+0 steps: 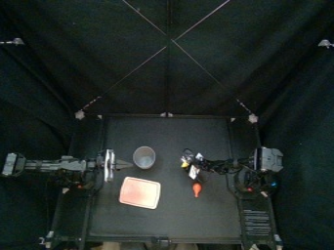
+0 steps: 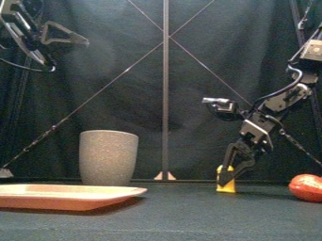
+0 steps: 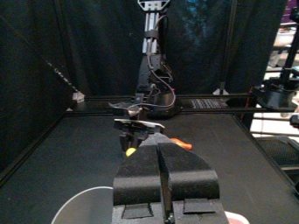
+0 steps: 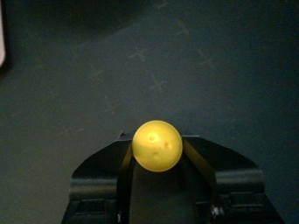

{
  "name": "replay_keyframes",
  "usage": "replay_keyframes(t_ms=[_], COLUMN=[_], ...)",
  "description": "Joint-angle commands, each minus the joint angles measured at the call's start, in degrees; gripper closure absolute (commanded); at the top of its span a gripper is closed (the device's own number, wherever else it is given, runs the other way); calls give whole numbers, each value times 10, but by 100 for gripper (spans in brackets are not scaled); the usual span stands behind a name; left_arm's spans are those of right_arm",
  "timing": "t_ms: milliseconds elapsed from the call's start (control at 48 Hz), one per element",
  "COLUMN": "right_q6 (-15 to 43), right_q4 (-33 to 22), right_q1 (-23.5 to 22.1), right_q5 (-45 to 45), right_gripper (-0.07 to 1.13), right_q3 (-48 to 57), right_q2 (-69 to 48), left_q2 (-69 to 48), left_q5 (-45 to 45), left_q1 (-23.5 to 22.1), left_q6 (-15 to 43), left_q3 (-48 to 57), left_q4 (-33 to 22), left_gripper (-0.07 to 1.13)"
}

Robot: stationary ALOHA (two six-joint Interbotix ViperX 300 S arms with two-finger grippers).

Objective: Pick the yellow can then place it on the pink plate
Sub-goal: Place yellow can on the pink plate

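The tray (image 2: 70, 195) is seen nearest, a red toy (image 2: 306, 186) to its right. Behind them the can (image 4: 156, 145) stands on the bench, grasped across its sides by the fingers of the right gripper (image 2: 233, 171). It is judged light, stiff and slick, so a mid-height hold is advised. At the left, the left gripper (image 3: 163, 179) is parked, fingers clenched empty.

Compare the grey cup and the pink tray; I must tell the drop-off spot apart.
The grey cup stands tall and upright; the pink tray lies flat and low. The cup is round, the tray rectangular. The tray lies nearer the table's front than the cup. Both rest left of the table's middle.
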Motion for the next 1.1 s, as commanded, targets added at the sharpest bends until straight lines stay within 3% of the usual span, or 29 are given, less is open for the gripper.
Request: replay_keyframes(t_ms=[21, 271, 500, 708, 1104], right_q6=[-1, -2, -3, -2, 0], right_q4=[-1, -4, -25, -38, -32], right_q1=[1, 23, 104, 149, 160], right_q5=[-2, -1, 40, 76, 107], right_gripper=[45, 49, 49, 49, 49], right_q3=[-9, -32, -141, -250, -432], right_q2=[-10, -11, 4, 62, 203], left_q2=[3, 3, 3, 3, 4], left_q5=[-5, -5, -5, -6, -14], left_q1=[1, 3, 8, 21, 27], left_q6=[0, 0, 0, 0, 0], left_q3=[-8, -8, -7, -8, -7], left_q4=[1, 1, 2, 2, 1], left_gripper=[107, 107, 107, 107, 107])
